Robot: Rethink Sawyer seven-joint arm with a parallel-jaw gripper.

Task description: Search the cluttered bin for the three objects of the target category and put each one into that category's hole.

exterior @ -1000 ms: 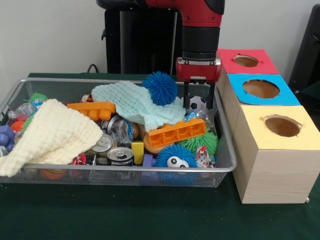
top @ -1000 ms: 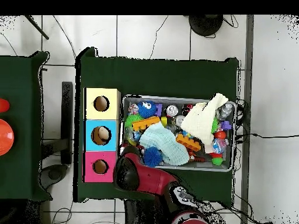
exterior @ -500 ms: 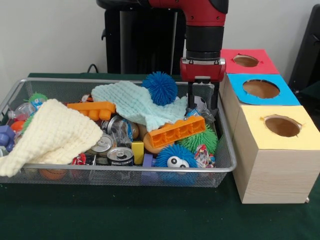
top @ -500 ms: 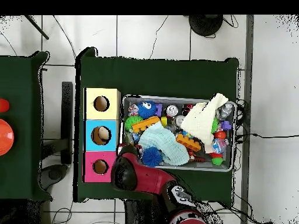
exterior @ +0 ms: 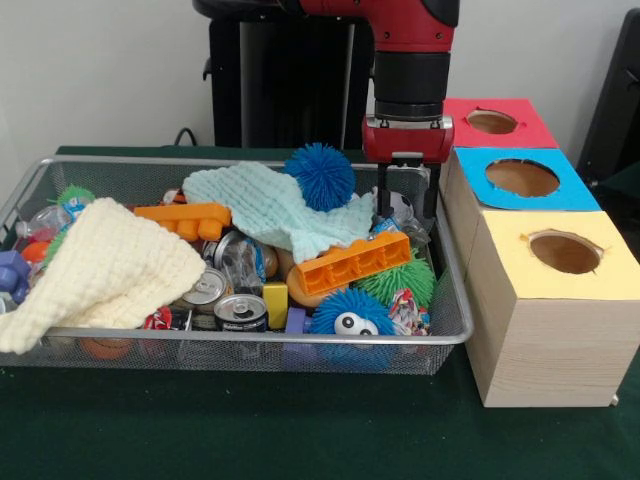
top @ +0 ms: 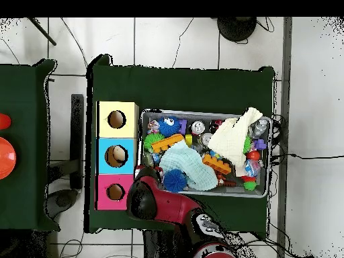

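My gripper [exterior: 406, 208] hangs open at the right end of the wire bin [exterior: 452, 322], its fingers [exterior: 385, 196] straddling a small black-and-white ball [exterior: 399, 205] that is partly hidden. A blue spiky ball [exterior: 319, 176] rests on a mint cloth [exterior: 268, 209] just left of the gripper. In front lie an orange brick [exterior: 353, 264], a green spiky ball [exterior: 403, 282] and a blue spiky ball with eyes [exterior: 352, 315]. In the overhead view the red arm [top: 146, 199] covers the gripper at the bin's corner beside the red box [top: 115, 192].
Three wooden boxes with holes stand right of the bin: red [exterior: 493, 122], blue [exterior: 522, 178], yellow [exterior: 565, 252]. A cream cloth [exterior: 106, 270] covers the bin's left part. Cans [exterior: 240, 312], another orange brick [exterior: 186, 218] and small toys fill the rest.
In the front view the gripper has shifted slightly right toward the boxes, and the black-and-white ball is now more hidden between its fingers. The bin's contents have not moved.
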